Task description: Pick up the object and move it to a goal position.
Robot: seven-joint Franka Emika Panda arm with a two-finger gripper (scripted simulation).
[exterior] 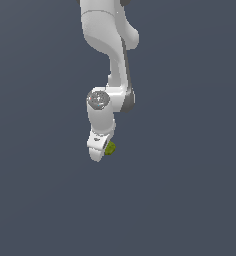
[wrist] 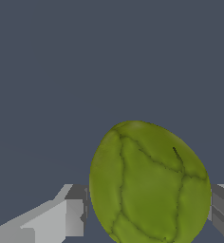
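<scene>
I am pinching the olive-green object (wrist: 149, 182) in my gripper (wrist: 147, 211), one finger (wrist: 75, 211) pressing each flank of it. In the exterior view the object (exterior: 110, 148) is peeking out beside my white gripper (exterior: 101, 149), below the arm (exterior: 107, 60). I cannot tell any bench edge or corner against the plain grey ground (exterior: 190, 200).

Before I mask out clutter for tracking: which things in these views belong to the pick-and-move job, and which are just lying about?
Part of the job:
- green blob, sitting between the fingers
- gripper, fingers on either side of the blob, contact not clear

Lying about:
- nothing else; only the arm and a plain grey background; no goal marker shows
</scene>
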